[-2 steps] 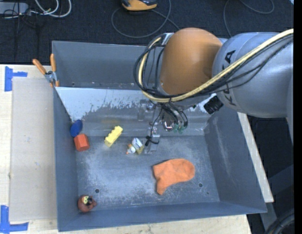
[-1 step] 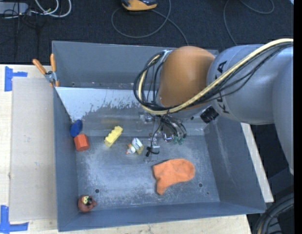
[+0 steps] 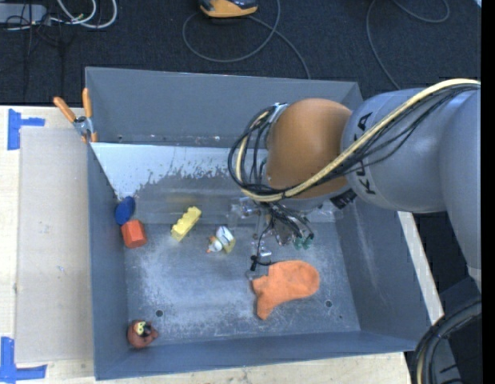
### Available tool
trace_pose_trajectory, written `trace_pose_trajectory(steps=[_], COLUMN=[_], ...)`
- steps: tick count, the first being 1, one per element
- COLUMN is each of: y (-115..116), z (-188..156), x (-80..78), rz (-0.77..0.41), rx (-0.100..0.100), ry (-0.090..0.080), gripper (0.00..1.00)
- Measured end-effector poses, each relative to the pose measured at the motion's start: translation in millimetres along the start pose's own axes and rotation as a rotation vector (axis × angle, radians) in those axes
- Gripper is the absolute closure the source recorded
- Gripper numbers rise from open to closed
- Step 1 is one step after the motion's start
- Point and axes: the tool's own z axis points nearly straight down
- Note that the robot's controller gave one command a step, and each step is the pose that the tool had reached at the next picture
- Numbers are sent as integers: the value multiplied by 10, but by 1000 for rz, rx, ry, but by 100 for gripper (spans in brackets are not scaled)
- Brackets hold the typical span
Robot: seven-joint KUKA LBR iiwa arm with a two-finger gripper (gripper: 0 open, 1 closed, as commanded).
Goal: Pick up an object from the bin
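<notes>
The gripper (image 3: 261, 259) hangs low in the bin (image 3: 223, 106), right of the frame's centre, under the arm's orange cover. Whether it is wide or narrow I cannot tell, as the wrist and cables hide its tip. Nothing can be seen held in it.

Nearest to it is a flat orange lump (image 3: 288, 284), just below and to the right, lying on the floor in the lower right of the bin. Its upper left edge sits just beside the gripper. Its rounded, slumped outline suggests something soft and light, like foam or cloth. It would likely give under pressure and not slip, and it looks hard to break. Because it lies flat, a straight downward close may only skim the top. The narrower lobe at its lower left, or the raised edge nearest the gripper, looks like the better place to pinch.

A small white and yellow toy (image 3: 222, 240) lies near the gripper's left. It looks hard, light and oddly shaped, so it could roll out of a grasp.

Well apart in the left half are a yellow block (image 3: 185, 222), a red block (image 3: 133, 233) touching a blue piece (image 3: 125, 209), and a small brown ball (image 3: 141, 333) at the lower left corner.
</notes>
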Motion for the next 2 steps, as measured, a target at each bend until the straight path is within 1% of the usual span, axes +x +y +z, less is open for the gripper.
trace_pose_trajectory(steps=[1, 2], y=[-209, -494], z=[152, 293], x=[113, 265], rz=[-70, -366], rx=[0, -1], ry=[1, 0], gripper=[0, 0])
